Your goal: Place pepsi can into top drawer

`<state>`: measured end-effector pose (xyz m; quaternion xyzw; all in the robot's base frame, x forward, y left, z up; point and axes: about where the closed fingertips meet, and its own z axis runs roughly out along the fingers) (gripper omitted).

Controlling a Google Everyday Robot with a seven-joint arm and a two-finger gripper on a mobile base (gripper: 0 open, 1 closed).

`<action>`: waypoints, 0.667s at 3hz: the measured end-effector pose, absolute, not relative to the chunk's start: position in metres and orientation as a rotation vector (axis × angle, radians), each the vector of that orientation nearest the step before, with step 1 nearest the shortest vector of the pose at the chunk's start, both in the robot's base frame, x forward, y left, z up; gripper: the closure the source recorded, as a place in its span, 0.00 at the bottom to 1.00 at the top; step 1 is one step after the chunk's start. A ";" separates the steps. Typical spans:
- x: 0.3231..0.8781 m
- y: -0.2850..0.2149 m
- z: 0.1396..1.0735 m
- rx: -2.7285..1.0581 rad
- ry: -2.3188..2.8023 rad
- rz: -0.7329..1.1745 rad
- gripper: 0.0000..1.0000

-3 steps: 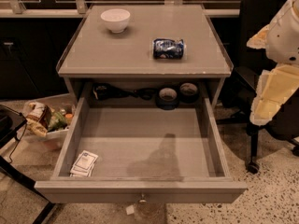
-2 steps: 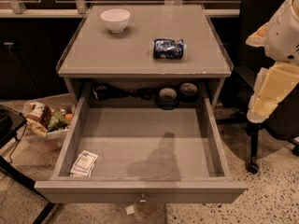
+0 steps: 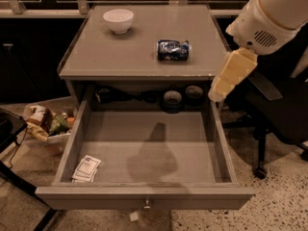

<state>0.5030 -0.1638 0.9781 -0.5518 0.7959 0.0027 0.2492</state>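
Note:
The pepsi can [image 3: 173, 50], dark blue with white markings, lies on its side on the grey cabinet top [image 3: 144, 64], right of centre. The top drawer [image 3: 144, 196] is pulled fully open below it, with a small metal knob [image 3: 147, 205] on its front panel. My gripper [image 3: 219, 91], cream-coloured below the white arm [image 3: 269, 18], hangs at the right, over the drawer's back right corner, just right of and below the can and not touching it. It holds nothing that I can see.
A white bowl [image 3: 118, 19] stands at the back left of the cabinet top. Two dark tape rolls [image 3: 172, 98] and cables lie at the drawer's back, paper packets [image 3: 86, 169] at its front left. A black office chair [image 3: 279, 109] stands right, a litter bin [image 3: 48, 124] left.
The arm and gripper have moved left, from beside the chair to the drawer's right edge near the can. The can, bowl and drawer have not moved.

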 end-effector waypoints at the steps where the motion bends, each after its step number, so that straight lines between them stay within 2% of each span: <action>1: 0.556 -0.131 0.972 -1.362 2.186 0.034 0.00; 2: 0.613 -0.119 0.956 -1.173 2.261 0.044 0.00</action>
